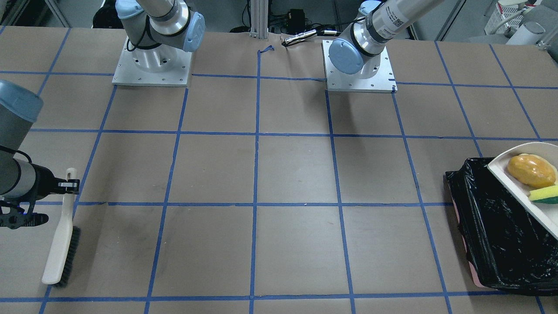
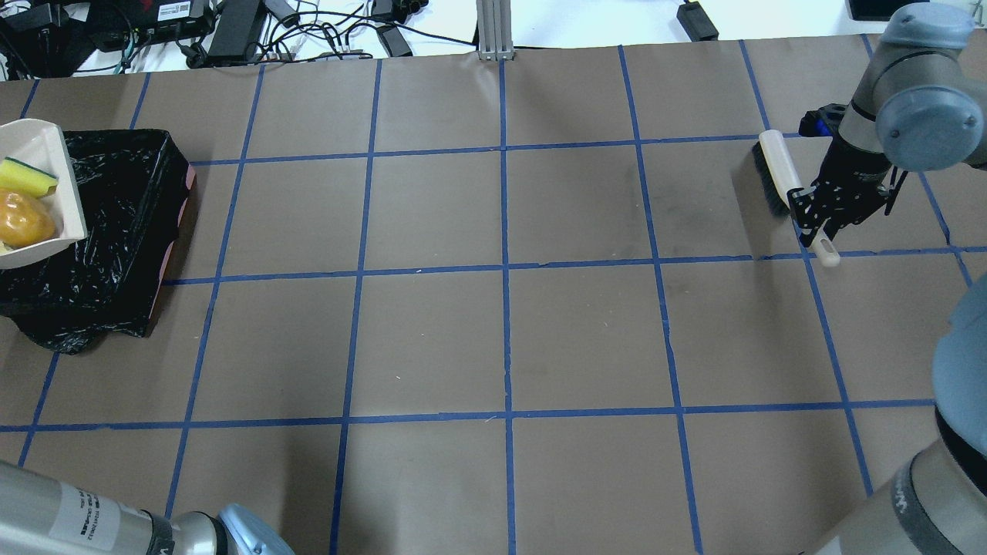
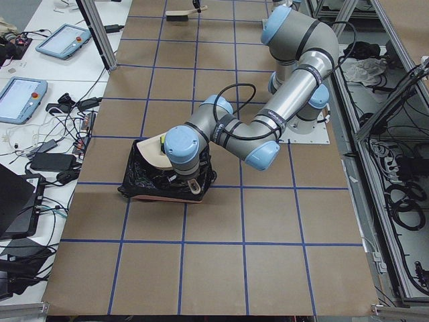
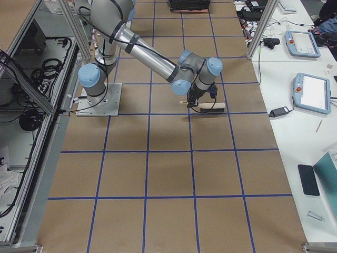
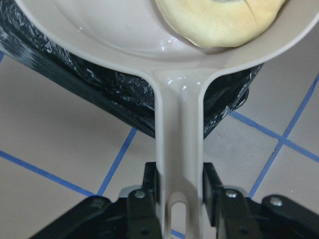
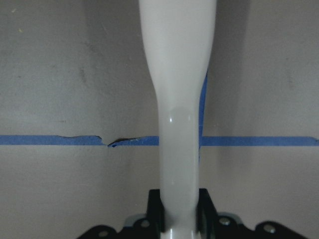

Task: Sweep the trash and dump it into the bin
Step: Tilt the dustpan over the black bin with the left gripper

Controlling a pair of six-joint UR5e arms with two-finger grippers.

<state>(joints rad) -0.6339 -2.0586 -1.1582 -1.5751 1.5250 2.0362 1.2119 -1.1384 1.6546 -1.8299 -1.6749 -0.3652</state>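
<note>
Trash (image 1: pixel 531 170) sits in the dustpan (image 5: pixel 179 124), its handle clamped in the left claw (image 5: pixel 180 186) over the bin (image 2: pixel 123 216); tipping looks next, while the right claw (image 6: pixel 179 209) grips the brush (image 1: pixel 61 244).

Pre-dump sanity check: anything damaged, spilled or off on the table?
Only a small tear in the blue tape line beside the brush handle. No spill: potato and a piece of cucumber or zucchini sit in the dustpan over the bin.

The desk (image 2: pixel 501 339) is covered with brown paper, and blue tape (image 2: pixel 503 270) marks a grid of squares on it. At its far edge stand a metal post (image 2: pixel 493 27) and many cables (image 2: pixel 324 35). A white bench (image 4: pixel 295 137) beside the desk carries two tablets (image 4: pixel 313 92).
</note>
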